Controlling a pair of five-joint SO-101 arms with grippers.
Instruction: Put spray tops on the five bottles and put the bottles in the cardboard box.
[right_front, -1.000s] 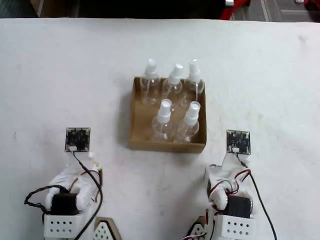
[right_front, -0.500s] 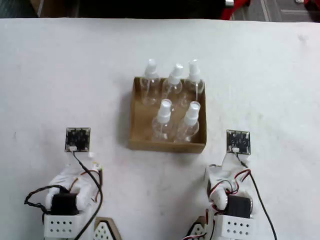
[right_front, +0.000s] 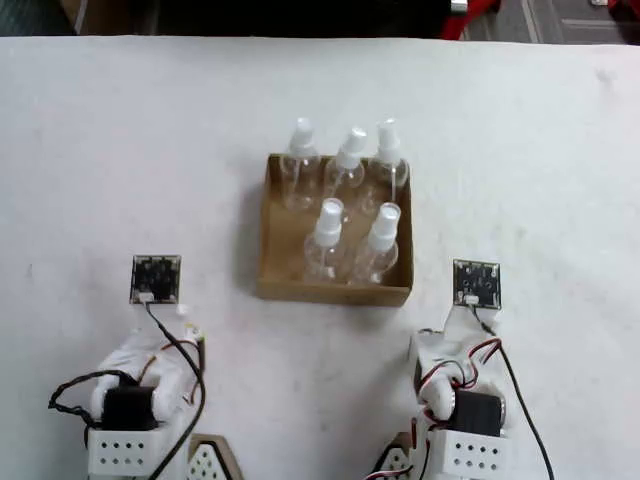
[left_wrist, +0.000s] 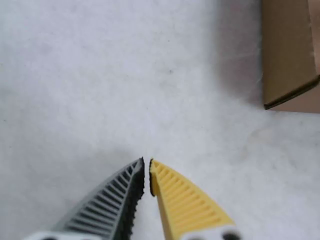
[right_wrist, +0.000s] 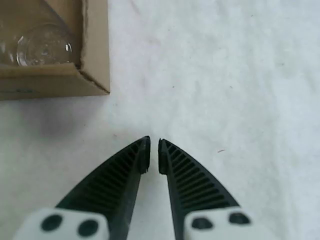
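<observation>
Several clear bottles with white spray tops (right_front: 348, 200) stand upright inside the cardboard box (right_front: 283, 252) at the table's middle. Both arms are folded back at the near edge. My left gripper (left_wrist: 147, 167) is shut with nothing in it, over bare white cloth, the box's corner (left_wrist: 290, 55) off to one side. My right gripper (right_wrist: 153, 150) is shut and empty too, close to the box's near right corner (right_wrist: 95, 50), where a clear bottle's base (right_wrist: 45, 46) shows inside the box.
White cloth (right_front: 520, 150) covers the table on all sides of the box. The left arm's body (right_front: 145, 390) and the right arm's body (right_front: 460, 400) sit at the near edge. Dark room objects lie beyond the far edge.
</observation>
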